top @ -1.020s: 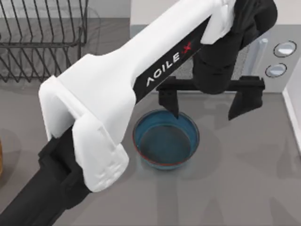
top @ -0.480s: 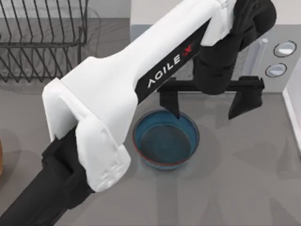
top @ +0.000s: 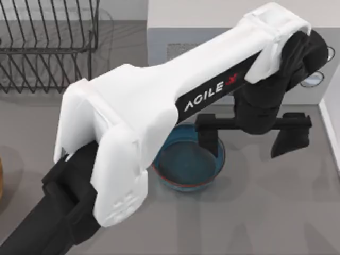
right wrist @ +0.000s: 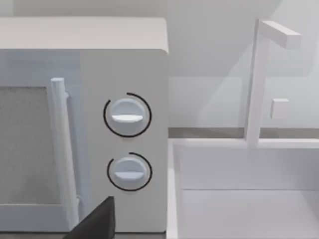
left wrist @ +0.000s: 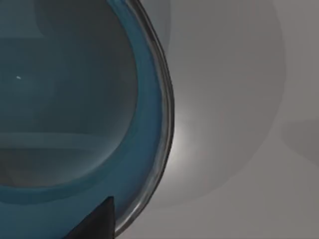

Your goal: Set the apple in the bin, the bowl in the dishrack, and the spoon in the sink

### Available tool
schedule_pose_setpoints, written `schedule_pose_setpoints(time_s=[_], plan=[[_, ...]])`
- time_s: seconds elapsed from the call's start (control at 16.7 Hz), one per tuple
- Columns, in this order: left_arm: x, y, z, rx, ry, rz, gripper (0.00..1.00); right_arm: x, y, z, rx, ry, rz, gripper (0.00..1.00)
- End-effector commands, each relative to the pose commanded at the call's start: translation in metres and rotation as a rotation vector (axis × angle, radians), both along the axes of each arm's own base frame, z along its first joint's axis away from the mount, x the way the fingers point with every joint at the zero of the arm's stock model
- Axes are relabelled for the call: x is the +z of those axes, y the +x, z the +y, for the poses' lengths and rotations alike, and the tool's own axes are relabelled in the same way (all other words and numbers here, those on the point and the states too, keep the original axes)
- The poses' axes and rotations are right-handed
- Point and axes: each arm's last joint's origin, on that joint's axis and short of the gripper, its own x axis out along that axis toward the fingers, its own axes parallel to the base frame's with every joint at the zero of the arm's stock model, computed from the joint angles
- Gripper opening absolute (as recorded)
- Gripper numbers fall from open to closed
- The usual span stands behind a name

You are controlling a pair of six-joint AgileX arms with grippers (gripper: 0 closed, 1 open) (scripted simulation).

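The blue-teal bowl (top: 183, 167) stands on the grey table near the middle, partly under my left arm. My left gripper (top: 249, 142) hangs open above it, straddling the bowl's right rim: one finger (top: 210, 141) is over the inside, the other (top: 289, 142) is outside to the right. The left wrist view looks down on the bowl (left wrist: 75, 99) and its rim, with a dark fingertip (left wrist: 97, 224) at the edge. The black wire dishrack (top: 48, 48) stands at the back left. The sink (right wrist: 239, 199) lies at the right. Apple and spoon are out of view.
A light grey microwave (top: 212, 32) stands at the back behind the bowl; its two knobs (right wrist: 127, 115) face the right wrist view, with a white faucet (right wrist: 259, 74) beside it. The sink's wall (top: 332, 127) borders the table at the right. A brown sliver (top: 1, 178) shows at the left edge.
My left arm has swung right and slightly forward. Its nearer finger moved from the bowl's back rim to above the right part of the bowl. The bowl has not moved.
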Motion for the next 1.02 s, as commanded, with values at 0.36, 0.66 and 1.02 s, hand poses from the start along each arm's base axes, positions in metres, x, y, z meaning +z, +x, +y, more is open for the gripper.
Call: schedule_pose_setpoints(time_s=[0.36,0.66,1.02], plan=[[-0.044,0.009,0.013,-0.001,0.003,0.002,1.0,0.0,0.0,0.0,0.0,0.0,0.0,1.0],[-0.055,0.023,0.029,0.001,0.001,-0.001,1.0,0.0,0.0,0.0,0.0,0.0,0.0,1.0],[-0.055,0.023,0.029,0.001,0.001,-0.001,0.77,0.0,0.0,0.0,0.0,0.0,0.0,1.0]])
